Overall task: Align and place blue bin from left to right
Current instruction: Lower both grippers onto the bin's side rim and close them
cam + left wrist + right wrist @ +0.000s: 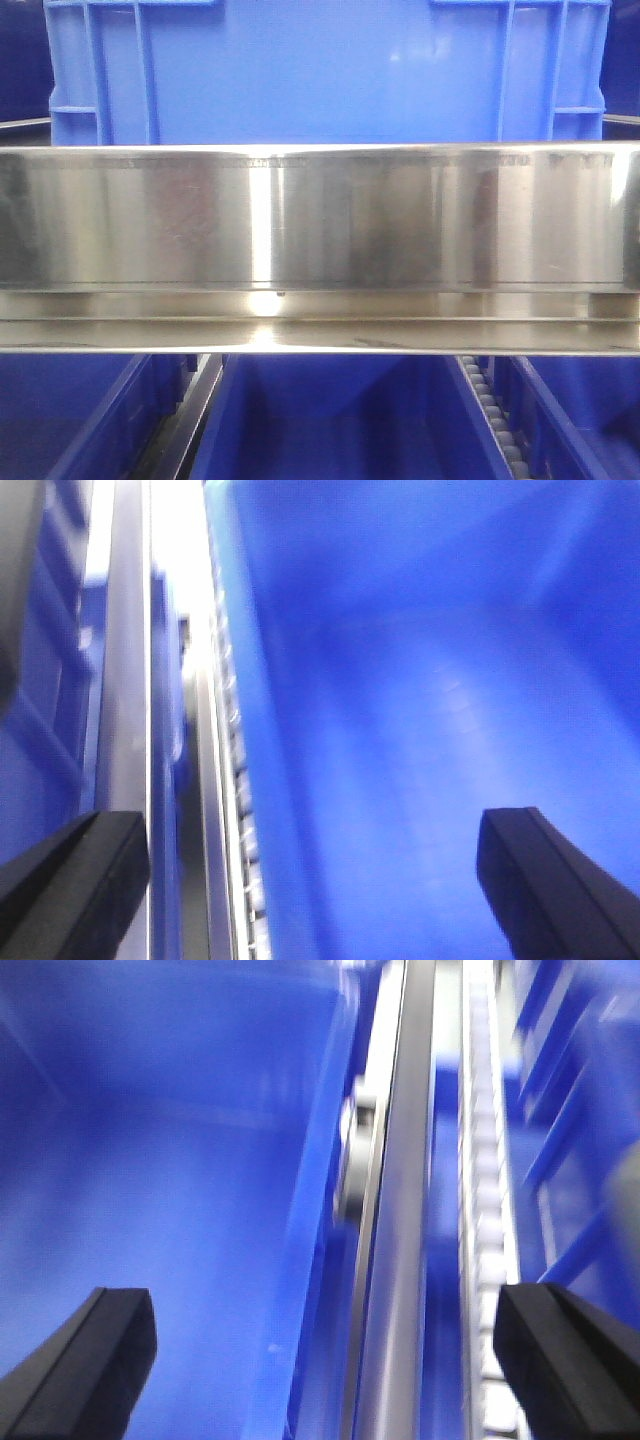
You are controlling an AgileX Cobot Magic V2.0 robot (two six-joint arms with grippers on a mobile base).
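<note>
Blue bin [320,70] fills the top of the front-facing view. It stands upright on the upper level behind a polished steel beam [320,215], and its broad flat wall faces the camera. The paired ribs show near both corners, so the long axis runs left to right, parallel to the beam. Its lower edge looks level with the beam, and I judge it already squared up and roughly centred. Darker navy bins [20,60] show just past both of its ends. Below the beam is a deep-blue tub [340,420] with sloping walls, and a roller track [490,410] runs along its right side. Neither arm appears in this view, and nothing touches the bin.

In the left wrist view, the left gripper [310,840] has its jaws spread wide and holds nothing. It hangs over a blurred blue interior [430,730], with a roller strip [235,780] along that container's left edge. It is probably the lower tub, but I cannot tell for sure.

In the right wrist view, the right gripper [322,1310] is likewise spread wide and empty. It straddles a blue wall [310,1210] and a metal rail [400,1210], with rollers [485,1210] just beyond.

This crate seems placed. These views do not show whether more bins remain to be lined up.
</note>
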